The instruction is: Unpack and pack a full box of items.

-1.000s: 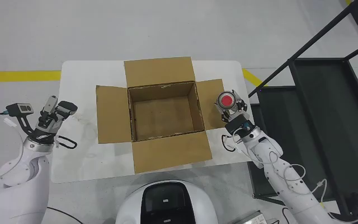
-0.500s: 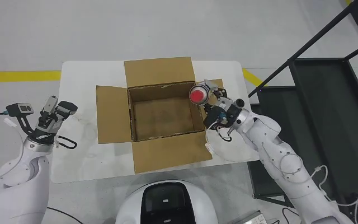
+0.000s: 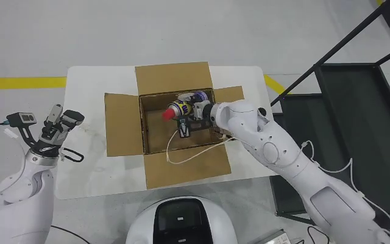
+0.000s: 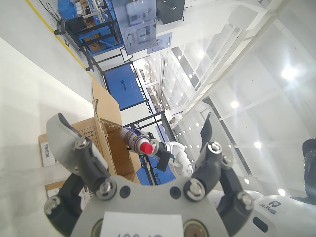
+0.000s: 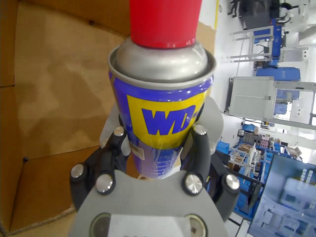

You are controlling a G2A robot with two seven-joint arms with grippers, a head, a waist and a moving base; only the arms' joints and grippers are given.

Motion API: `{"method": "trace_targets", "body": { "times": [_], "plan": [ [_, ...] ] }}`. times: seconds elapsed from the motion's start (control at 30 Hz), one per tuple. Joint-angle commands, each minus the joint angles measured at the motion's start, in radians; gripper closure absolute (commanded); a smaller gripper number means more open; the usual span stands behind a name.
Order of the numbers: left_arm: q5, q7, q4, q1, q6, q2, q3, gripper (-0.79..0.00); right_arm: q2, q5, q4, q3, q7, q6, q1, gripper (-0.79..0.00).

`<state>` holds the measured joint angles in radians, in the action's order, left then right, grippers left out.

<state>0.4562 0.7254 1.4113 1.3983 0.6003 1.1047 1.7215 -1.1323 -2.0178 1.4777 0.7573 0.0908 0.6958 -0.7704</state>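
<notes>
industrial lab: blue workbenches (image 5: 265, 34), big screen (image 4: 134, 15)

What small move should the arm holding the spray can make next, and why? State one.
Probably lower it straight down. The right gripper is shut on the spray can, held on its side inside the open box. The can sits lower than the rim, and the cardboard floor beside it is bare.

We record the box (image 3: 159, 139) open-topped; the right pincer (image 3: 196, 111) and spray can (image 3: 183, 108) occupy its far half; the near half, between the walls, lies passable.
</notes>
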Motion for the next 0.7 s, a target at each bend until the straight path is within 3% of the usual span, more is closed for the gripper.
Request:
{"method": "trace_targets", "body": {
  "times": [0.0,0.3,0.33,0.37,0.4,0.67],
  "plan": [
    [0.000,0.000,0.000,0.000,0.000,0.000,0.000,-0.785,-0.026,0.004,-0.061,-0.052,0.040,0.012,0.047,0.000],
    [0.000,0.000,0.000,0.000,0.000,0.000,0.000,-0.785,-0.146,0.107,-0.326,-0.200,0.141,0.066,0.199,0.000],
    [0.000,0.000,0.000,0.000,0.000,0.000,0.000,-0.785,-0.157,0.114,-0.347,-0.210,0.142,0.063,0.209,-0.194],
    [0.000,0.000,0.000,0.000,0.000,0.000,0.000,-0.785,-0.167,0.115,-0.368,-0.222,0.146,0.064,0.218,-0.736],
    [0.000,0.000,0.000,0.000,0.000,0.000,0.000,-0.785,-0.177,0.122,-0.387,-0.231,0.143,0.068,0.226,-0.785],
    [0.000,0.000,0.000,0.000,0.000,0.000,0.000,-0.785,-0.222,0.137,-0.479,-0.257,0.081,0.037,0.258,-0.785]
  ]
}}
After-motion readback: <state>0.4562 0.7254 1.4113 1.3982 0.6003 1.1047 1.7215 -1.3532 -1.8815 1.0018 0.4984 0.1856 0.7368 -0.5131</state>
